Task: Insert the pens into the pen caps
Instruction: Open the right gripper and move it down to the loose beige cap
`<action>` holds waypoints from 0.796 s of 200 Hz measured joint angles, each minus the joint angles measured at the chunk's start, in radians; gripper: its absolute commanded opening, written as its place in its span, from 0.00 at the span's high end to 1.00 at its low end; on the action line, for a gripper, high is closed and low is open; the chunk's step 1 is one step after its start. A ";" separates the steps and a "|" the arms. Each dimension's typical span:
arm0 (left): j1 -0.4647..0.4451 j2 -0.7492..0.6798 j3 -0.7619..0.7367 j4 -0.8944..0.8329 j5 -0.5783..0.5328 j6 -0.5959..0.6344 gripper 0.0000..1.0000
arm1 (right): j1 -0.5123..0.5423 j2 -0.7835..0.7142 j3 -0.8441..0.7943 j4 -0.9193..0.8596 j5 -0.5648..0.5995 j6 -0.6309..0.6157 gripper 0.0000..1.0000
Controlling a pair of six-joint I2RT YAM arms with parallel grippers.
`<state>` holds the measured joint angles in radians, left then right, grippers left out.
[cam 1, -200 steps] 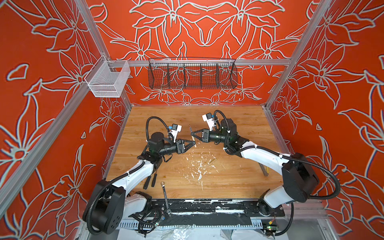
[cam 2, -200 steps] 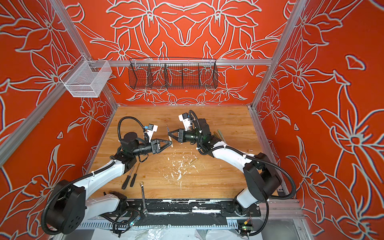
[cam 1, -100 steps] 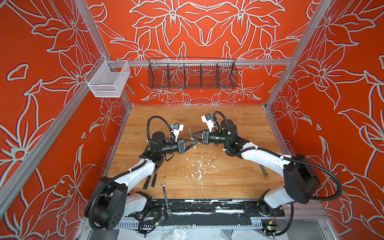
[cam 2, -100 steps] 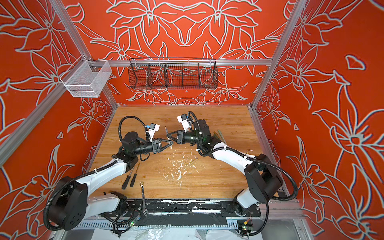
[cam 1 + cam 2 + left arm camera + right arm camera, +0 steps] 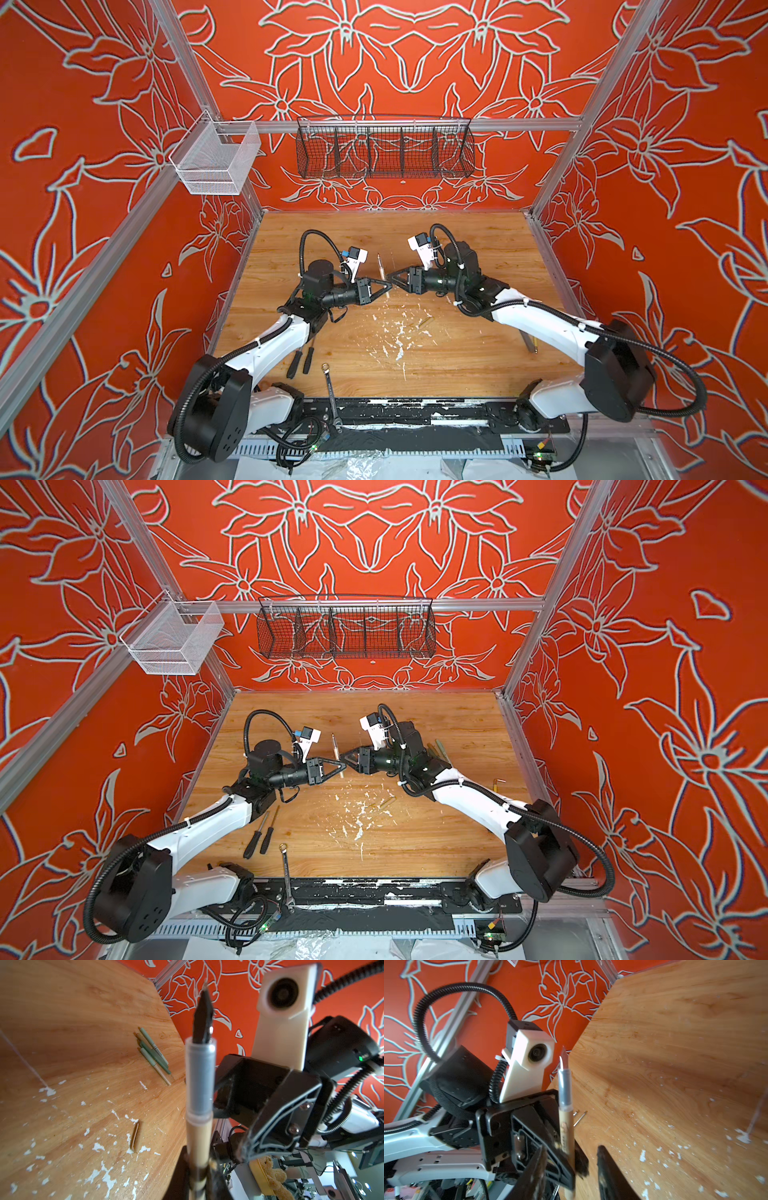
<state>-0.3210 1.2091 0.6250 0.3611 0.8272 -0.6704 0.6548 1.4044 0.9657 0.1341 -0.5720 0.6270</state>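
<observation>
A beige pen [image 5: 199, 1132] with a grey grip and a dark nib stands upright above the table, my left gripper [image 5: 199, 1169] shut on its lower barrel. In both top views this pen [image 5: 380, 268] [image 5: 334, 746] rises between the two gripper tips. My right gripper [image 5: 571, 1169] is open, its fingers apart on either side of the pen [image 5: 566, 1109] without touching it. Several other pens [image 5: 154, 1055] [image 5: 440, 748] lie bunched beside the right arm. One olive-tan pen cap [image 5: 136, 1138] [image 5: 424, 322] lies among white flecks.
Two black-handled screwdrivers [image 5: 300, 361] and a silver wrench [image 5: 330, 390] lie at the front left. A hex key [image 5: 498, 781] lies near the right wall. A black wire basket [image 5: 384, 147] hangs on the back rail and a white mesh basket [image 5: 216, 160] on the left rail.
My left gripper moved in and shut on the pen's barrel. My right gripper, shut on the pen before, has opened and let it go.
</observation>
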 measured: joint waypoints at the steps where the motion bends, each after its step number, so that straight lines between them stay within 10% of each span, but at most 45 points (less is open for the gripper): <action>1: 0.000 -0.003 0.002 -0.011 -0.003 0.002 1.00 | 0.000 -0.001 0.000 -0.005 0.004 -0.003 0.46; 69: 0.033 -0.128 0.075 -0.447 -0.153 0.130 1.00 | -0.011 0.011 0.003 -0.482 0.213 -0.119 0.32; 159: 0.072 -0.203 0.087 -0.608 -0.222 0.199 1.00 | -0.019 0.157 -0.068 -0.558 0.233 -0.092 0.30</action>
<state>-0.2489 1.0058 0.7124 -0.2466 0.6048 -0.4717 0.6353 1.5616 0.8978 -0.4240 -0.3389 0.5350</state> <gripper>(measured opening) 0.104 0.699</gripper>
